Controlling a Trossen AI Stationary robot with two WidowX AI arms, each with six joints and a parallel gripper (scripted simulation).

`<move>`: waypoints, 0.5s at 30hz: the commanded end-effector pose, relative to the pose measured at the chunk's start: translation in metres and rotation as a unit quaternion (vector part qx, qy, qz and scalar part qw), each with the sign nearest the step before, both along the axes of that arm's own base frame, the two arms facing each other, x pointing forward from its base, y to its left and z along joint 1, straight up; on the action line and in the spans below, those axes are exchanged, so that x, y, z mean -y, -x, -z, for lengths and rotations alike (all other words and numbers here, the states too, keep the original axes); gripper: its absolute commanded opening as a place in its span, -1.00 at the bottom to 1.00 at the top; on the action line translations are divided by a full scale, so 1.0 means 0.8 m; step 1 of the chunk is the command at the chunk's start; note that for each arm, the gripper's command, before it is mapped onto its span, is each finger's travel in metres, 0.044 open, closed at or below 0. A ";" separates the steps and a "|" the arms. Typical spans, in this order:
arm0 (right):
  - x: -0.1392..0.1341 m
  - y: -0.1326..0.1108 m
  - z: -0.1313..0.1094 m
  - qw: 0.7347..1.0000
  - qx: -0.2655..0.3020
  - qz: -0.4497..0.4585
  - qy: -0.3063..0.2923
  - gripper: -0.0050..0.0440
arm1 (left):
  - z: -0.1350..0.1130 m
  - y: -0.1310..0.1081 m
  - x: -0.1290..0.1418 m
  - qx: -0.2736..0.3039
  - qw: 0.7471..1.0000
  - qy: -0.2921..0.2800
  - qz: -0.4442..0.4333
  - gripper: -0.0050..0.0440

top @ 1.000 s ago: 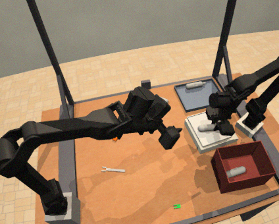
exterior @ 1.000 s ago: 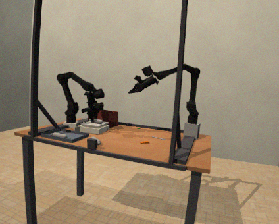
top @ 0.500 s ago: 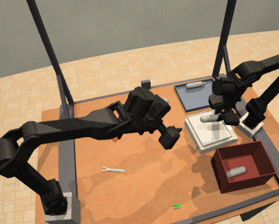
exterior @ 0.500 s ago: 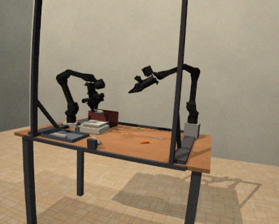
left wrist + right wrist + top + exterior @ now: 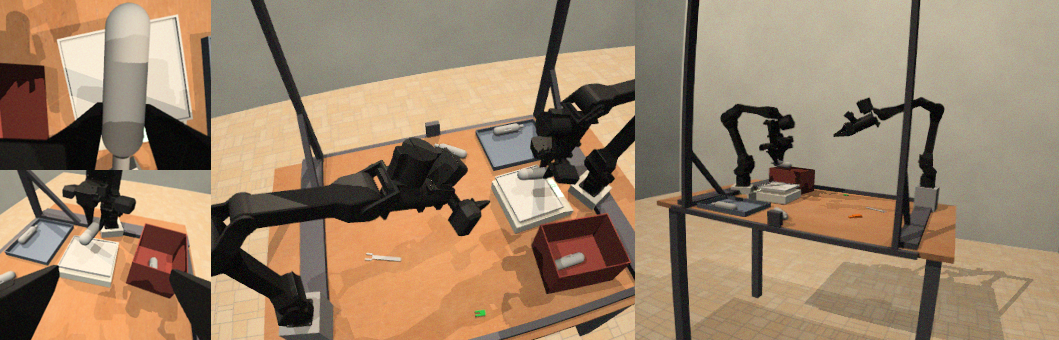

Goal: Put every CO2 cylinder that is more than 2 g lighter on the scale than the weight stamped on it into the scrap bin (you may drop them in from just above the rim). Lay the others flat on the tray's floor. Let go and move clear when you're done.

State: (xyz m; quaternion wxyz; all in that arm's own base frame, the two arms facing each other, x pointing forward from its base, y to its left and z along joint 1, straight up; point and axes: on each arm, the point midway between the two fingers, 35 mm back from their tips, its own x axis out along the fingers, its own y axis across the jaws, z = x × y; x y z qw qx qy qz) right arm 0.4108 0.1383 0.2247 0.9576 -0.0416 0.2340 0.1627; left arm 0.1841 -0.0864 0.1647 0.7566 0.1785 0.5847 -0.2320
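Observation:
My left gripper [image 5: 547,172] [image 5: 123,108] [image 5: 95,228] is shut on a grey cylinder [image 5: 530,173] [image 5: 126,83] [image 5: 89,234], held above the white scale [image 5: 531,200] [image 5: 87,57] [image 5: 87,261]. The scale's display is unreadable. My right gripper [image 5: 114,272] is open and empty, in the air. One cylinder [image 5: 507,129] [image 5: 27,235] lies on the blue-grey tray [image 5: 503,148] [image 5: 49,247]. Another cylinder [image 5: 571,260] [image 5: 153,262] lies in the red bin [image 5: 543,260] [image 5: 146,280]. Another cylinder [image 5: 454,150] [image 5: 7,277] lies on the table, partly hidden. No stamped weights are legible.
A dark block [image 5: 432,128] [image 5: 775,218] stands at the table edge beyond the loose cylinder. A white forked tool [image 5: 383,258], a green piece [image 5: 480,313] and an orange piece [image 5: 855,216] lie on the table. The bin's tall walls stand beside the scale.

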 end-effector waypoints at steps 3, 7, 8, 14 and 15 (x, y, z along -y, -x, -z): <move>0.060 0.028 -0.057 0.995 0.085 0.049 -0.026 1.00 | -0.013 -0.005 0.002 0.015 1.000 0.007 -0.002 -1.00; 0.109 0.060 -0.090 0.983 0.155 0.095 -0.039 1.00 | -0.009 -0.003 0.001 0.011 1.000 0.005 -0.001 -1.00; 0.121 0.068 -0.096 0.979 0.172 0.106 -0.042 1.00 | -0.009 -0.003 0.001 0.011 1.000 0.005 -0.001 -1.00; 0.161 0.108 -0.121 0.958 0.241 0.149 -0.048 1.00 | -0.009 -0.003 0.001 0.011 1.000 0.005 -0.001 -1.00; 0.165 0.112 -0.123 0.956 0.247 0.152 -0.048 1.00 | -0.009 -0.003 0.001 0.011 1.000 0.005 -0.001 -1.00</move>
